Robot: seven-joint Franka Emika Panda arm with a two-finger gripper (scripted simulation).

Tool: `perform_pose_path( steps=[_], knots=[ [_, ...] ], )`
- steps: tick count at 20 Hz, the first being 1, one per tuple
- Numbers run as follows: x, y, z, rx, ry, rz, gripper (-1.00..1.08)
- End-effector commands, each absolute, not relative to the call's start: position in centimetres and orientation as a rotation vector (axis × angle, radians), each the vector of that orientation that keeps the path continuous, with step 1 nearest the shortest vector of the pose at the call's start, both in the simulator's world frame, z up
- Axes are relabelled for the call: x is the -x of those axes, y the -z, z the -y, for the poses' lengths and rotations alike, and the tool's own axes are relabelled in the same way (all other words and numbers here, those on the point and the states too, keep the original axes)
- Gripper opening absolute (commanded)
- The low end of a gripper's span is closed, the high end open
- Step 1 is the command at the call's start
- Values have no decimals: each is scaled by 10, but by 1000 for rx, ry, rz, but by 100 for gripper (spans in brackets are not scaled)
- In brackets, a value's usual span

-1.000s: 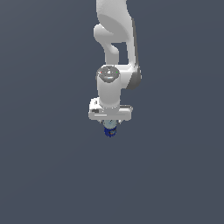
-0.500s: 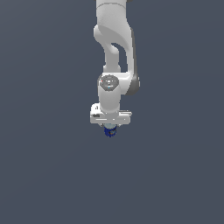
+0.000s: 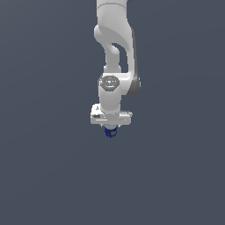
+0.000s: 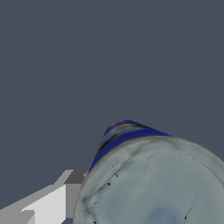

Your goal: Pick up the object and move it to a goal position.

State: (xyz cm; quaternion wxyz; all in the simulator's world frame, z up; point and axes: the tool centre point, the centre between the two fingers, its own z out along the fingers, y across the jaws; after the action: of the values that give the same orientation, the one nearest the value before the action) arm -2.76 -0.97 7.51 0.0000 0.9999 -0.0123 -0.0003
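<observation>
The object is a small can (image 3: 110, 132) with a dark blue body and a silver-grey round top. In the exterior view it stands under the white gripper (image 3: 110, 128), mostly hidden by the hand, with only its blue lower part showing. The gripper is shut on it and holds it where it stands on the ground. In the wrist view the can (image 4: 148, 183) fills the near part of the picture, its grey top large and its blue side behind. One white and grey finger (image 4: 48, 203) shows beside the can.
The white arm (image 3: 115, 48) comes down from the top of the exterior view. Around it is only a plain dark grey-blue ground with no other objects, edges or markers in view.
The arm has come down a little, bringing the gripper lower over the can. The can is held.
</observation>
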Motion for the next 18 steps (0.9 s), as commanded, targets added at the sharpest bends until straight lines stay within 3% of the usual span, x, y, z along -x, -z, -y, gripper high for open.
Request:
perform_pose_path(
  steps=[1, 9, 18],
  knots=[
    [28, -75, 10, -3141, 0, 39, -100],
    [23, -95, -10, -3141, 0, 39, -100],
    [8, -157, -71, -3140, 0, 39, -100]
  ],
)
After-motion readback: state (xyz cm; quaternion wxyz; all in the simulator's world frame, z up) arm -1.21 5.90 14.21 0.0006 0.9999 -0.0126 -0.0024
